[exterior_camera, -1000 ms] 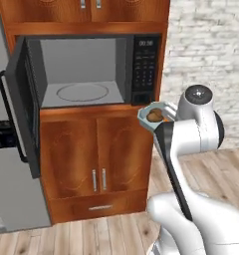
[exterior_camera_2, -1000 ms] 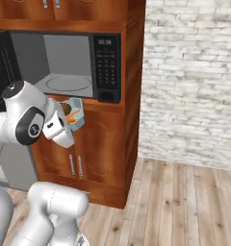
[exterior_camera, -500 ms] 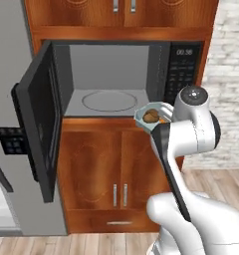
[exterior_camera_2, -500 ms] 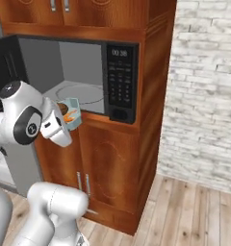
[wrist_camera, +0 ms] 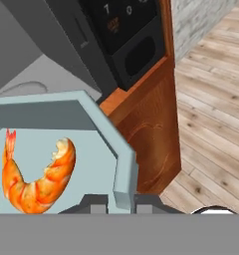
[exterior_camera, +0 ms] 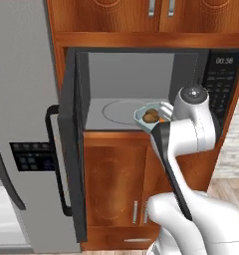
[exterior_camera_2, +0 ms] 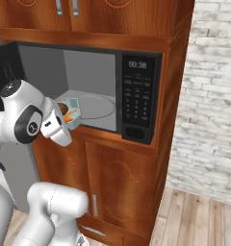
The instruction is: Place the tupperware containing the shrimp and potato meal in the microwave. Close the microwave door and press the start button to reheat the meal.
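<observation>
My gripper (wrist_camera: 122,201) is shut on the rim of the pale blue tupperware (exterior_camera: 150,115) and holds it level. It carries the shrimp and potato meal: an orange shrimp (wrist_camera: 40,175) beside a brown potato (exterior_camera: 151,116). From the right the tupperware (exterior_camera_2: 72,113) hangs at the front lip of the microwave (exterior_camera: 136,79), just above its grey floor and before the glass turntable (exterior_camera_2: 96,106). The microwave door (exterior_camera: 74,149) stands swung wide open to the left, its bar handle (exterior_camera: 54,159) facing outward. The keypad panel (exterior_camera_2: 136,96) is on the right.
A tall grey fridge (exterior_camera: 22,124) stands left of the open door. Wooden cabinets (exterior_camera: 116,189) sit below and above the microwave. A pale brick wall (exterior_camera_2: 213,96) and wood floor (wrist_camera: 211,124) lie to the right.
The base has driven in, so the microwave looms larger and more central. The tupperware, still in my gripper, has come up to the mouth of the oven.
</observation>
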